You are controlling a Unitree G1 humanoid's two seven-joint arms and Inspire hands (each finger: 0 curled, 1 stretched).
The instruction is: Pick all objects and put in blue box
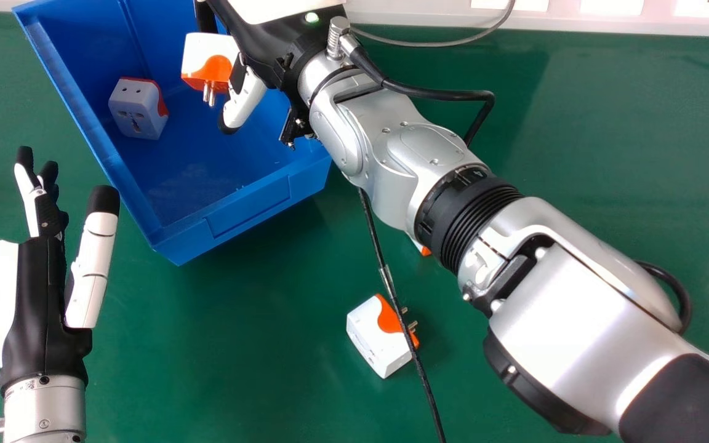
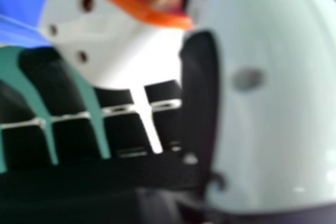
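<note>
Currently, the plug adapter (image 1: 210,56) lies just left of the right hand's palm, prongs pointing toward the robot, within the outline of the blue box (image 1: 247,206). The right hand (image 1: 268,43) is partly closed, gripping the adapter between thumb and fingers. Since the box floor appears to lie below it, the next move should be to lower and release, clear of the boxed adapter (image 1: 138,114). The left hand (image 1: 40,295), open and unloaded, is outside the box.
</note>
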